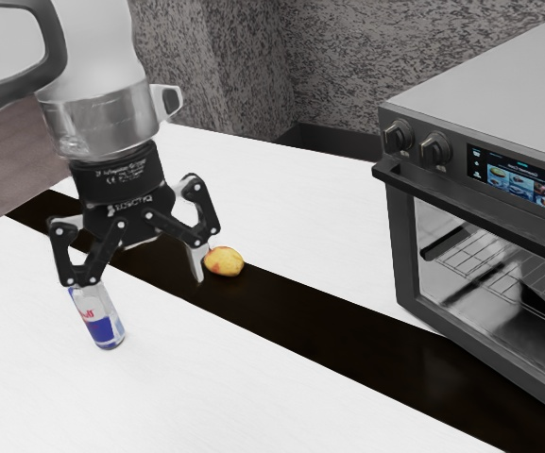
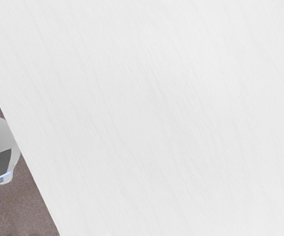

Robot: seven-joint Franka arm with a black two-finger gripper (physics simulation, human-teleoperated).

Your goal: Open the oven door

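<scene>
In the exterior view the gripper hangs at the left with its two fingers spread wide and nothing held between them. The oven stands at the exterior view's right, well apart from the gripper. Its door is closed, with a dark bar handle running along the upper edge. Through the glass a wire rack can be seen. Two knobs and a lit display sit above the handle.
A can stands below one finger, and a yellow-red fruit lies near the other. A dark strip crosses the white table. In the wrist view the arm's base appears beyond the table.
</scene>
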